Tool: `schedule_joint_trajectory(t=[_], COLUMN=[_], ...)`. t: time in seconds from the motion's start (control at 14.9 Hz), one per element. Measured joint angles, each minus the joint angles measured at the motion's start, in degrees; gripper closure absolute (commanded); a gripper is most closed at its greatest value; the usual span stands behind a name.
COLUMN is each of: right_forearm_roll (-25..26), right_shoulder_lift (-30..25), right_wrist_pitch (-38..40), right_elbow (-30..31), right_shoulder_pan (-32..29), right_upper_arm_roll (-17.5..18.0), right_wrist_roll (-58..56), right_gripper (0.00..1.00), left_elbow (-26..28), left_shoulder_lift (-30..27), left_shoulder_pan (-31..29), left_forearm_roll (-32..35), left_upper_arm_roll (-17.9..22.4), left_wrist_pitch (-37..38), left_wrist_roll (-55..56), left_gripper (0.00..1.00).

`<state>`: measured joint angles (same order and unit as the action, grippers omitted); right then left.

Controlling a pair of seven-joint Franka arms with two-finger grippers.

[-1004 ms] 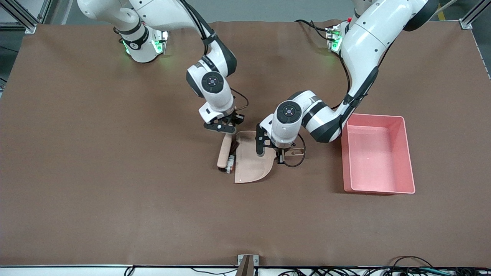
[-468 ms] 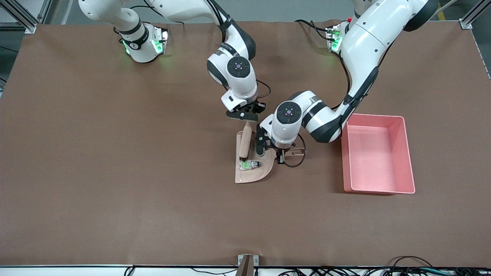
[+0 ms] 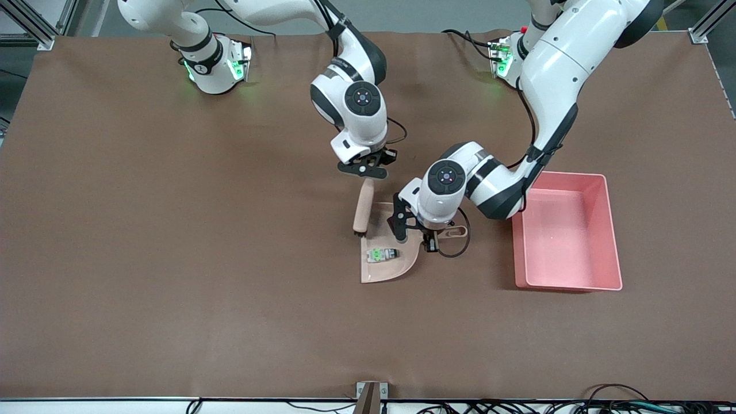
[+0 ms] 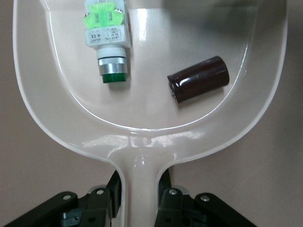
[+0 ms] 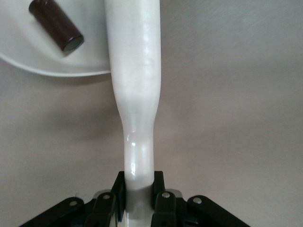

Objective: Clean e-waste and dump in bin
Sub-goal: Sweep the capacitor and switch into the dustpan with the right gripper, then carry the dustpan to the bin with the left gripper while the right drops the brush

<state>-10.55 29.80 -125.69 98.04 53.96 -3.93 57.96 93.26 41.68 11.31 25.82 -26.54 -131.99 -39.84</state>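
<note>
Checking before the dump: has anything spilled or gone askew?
Nothing stands out. The dark stubby cylinder and the whitish block with green bits both lie inside the beige plastic dustpan, which the left gripper holds by its handle. The right gripper holds the beige brush. The pink tub stands upright.

A beige dustpan (image 3: 397, 270) (image 4: 142, 118) is seen near the middle of the brown-covered bench (image 3: 172, 259). A beige rod-shaped tool (image 3: 363, 207) (image 5: 135, 71) is tilted, its lower end at the dustpan's rim. Cables (image 3: 604, 405) are strung along the bench's nearest edge.
</note>
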Motion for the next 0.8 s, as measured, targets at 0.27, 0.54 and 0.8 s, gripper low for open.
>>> schedule_joint_trajectory(t=[0.27,0.54,0.8], right_forearm_roll=[0.49,3.58,5.48], right_shoulder_lift=[-6.57,-16.35,-27.28], right_wrist_pitch=[2.97,3.63,2.57], right_elbow=[3.65,14.26,28.91], right_shoulder_pan=[-7.95,-18.63,-30.23], right_upper_arm_roll=[-0.83,-1.42,-1.63], right_wrist_roll=[-2.78,-13.99,-31.98], right_gripper=[1.00,1.00,1.00], left_elbow=[-0.15,-0.22,-0.78], left_shoulder_lift=[0.00,-0.02,-0.45], left_shoulder_pan=[-3.19,-9.03,-15.08], left_forearm_roll=[-1.64,-1.67,-1.67], left_upper_arm_roll=[-2.52,-7.48,-12.39], left_wrist_pitch=[-0.84,-1.09,-1.17], left_wrist_roll=[-3.81,-8.91,-13.00], left_gripper=[0.99,1.00,1.00])
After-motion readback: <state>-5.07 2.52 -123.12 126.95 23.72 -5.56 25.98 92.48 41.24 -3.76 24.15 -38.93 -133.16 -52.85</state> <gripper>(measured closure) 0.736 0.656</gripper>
